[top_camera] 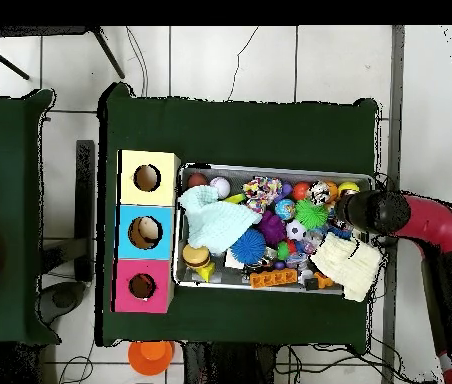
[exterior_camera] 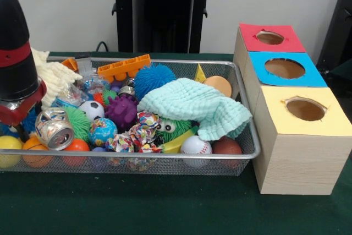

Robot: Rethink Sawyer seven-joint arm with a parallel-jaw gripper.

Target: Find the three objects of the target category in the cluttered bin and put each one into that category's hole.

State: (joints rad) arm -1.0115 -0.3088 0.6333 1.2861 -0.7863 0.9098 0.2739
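The mesh bin (exterior_camera: 242,155) sits on the green bench (exterior_camera: 137,207), heaped with balls, spiky toys and a mint cloth (exterior_camera: 198,105), and the box with the yellow hole (exterior_camera: 305,108), blue hole (exterior_camera: 284,68) and red hole (exterior_camera: 269,37) touches its end farthest from the jaws. The arm's end (exterior_camera: 19,75) is down in the opposite end, beside a crushed can (exterior_camera: 54,129) and a cream knit glove (exterior_camera: 55,75). I cannot tell whether the jaws are released or clenched.
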